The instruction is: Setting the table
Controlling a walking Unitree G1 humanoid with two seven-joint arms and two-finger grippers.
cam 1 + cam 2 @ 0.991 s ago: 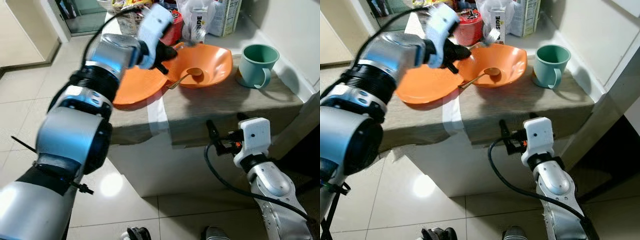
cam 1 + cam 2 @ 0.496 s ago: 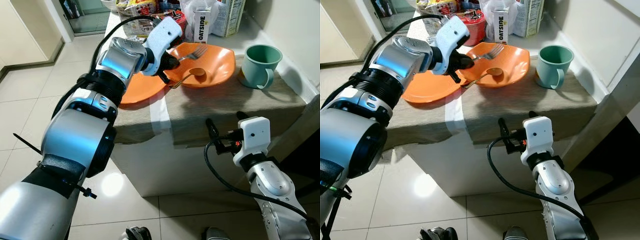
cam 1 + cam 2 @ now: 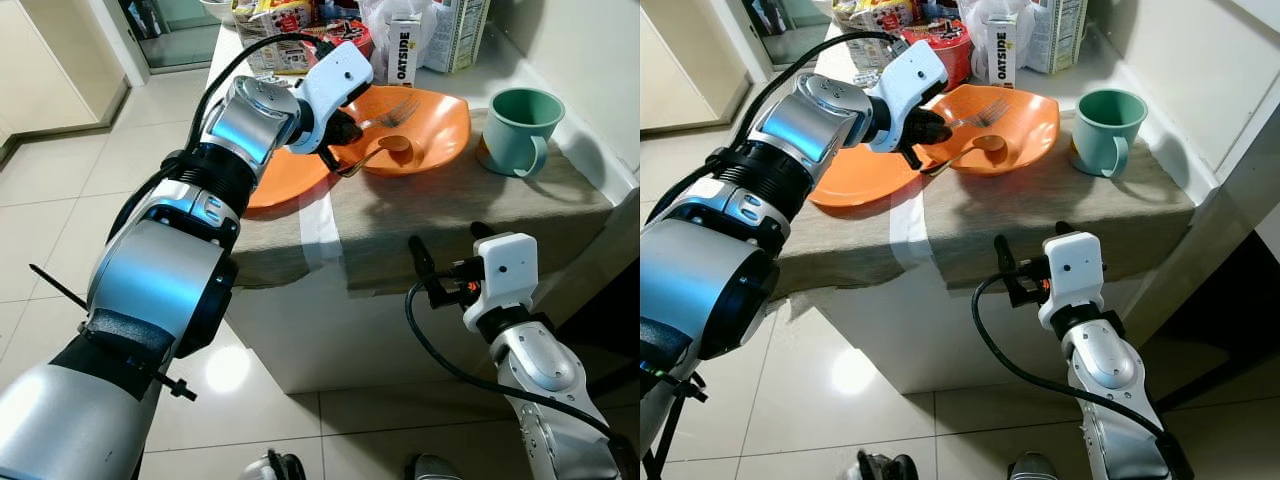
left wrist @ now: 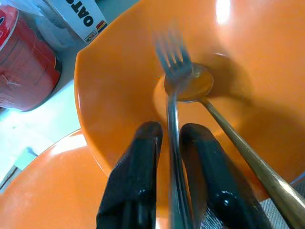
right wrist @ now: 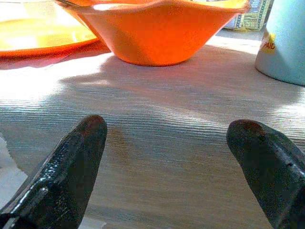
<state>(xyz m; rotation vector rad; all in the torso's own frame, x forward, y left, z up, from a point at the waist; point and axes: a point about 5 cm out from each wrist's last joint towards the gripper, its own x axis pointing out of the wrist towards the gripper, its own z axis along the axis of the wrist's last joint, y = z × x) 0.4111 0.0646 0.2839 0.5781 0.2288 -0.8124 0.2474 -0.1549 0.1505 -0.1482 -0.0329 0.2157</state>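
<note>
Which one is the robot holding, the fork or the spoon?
The fork. The left gripper pinches its handle between both black fingers, prongs over the orange bowl. The spoon just lies in the bowl, untouched.

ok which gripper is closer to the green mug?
Right. The right gripper hangs open at the table's front edge below the green mug; the left gripper holds a fork over the orange bowl.

A home kitchen: a cloth-covered counter [image 3: 450,215] holds an orange bowl [image 3: 440,125], plate [image 3: 285,180] and green mug [image 3: 520,130], with cartons [image 3: 405,45] and snack packets [image 3: 275,20] at 12 o'clock, above a pale tiled floor [image 3: 80,200].
</note>
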